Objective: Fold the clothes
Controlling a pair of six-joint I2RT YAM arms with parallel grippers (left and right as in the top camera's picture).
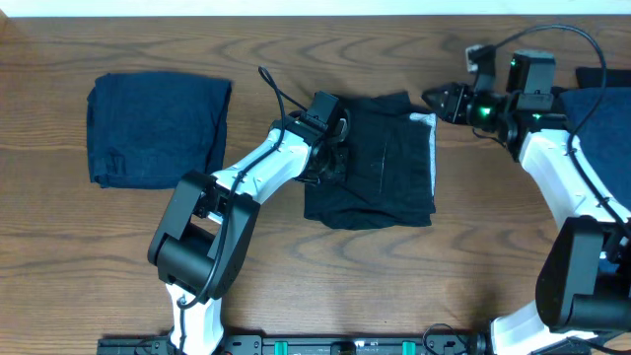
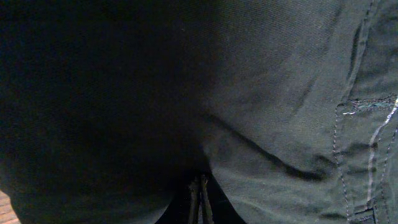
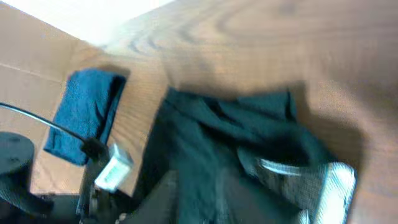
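The black garment (image 1: 380,168) is lying at the middle of the table (image 1: 394,286), its pale inner edge (image 1: 425,148) showing at 3 o'clock, and the folded navy garment (image 1: 158,128) is sitting well apart at 9 o'clock. The left gripper (image 1: 332,164) is resting on the black garment's 9 o'clock edge, jaws pressed together. The right gripper (image 1: 437,99) is sitting near its 1 o'clock corner, and I cannot tell whether that pincer is spread or closed.

— Where are the left gripper's (image 1: 330,158) fingertips?
— Sunk into the crumpled black fabric garment (image 1: 385,168). Whether they pinch it, I can't tell.
— And at the right edge?
— A dark navy fabric garment (image 1: 606,113), cut off by the frame and partly under the right arm (image 1: 562,187). The right wrist view is blurred.
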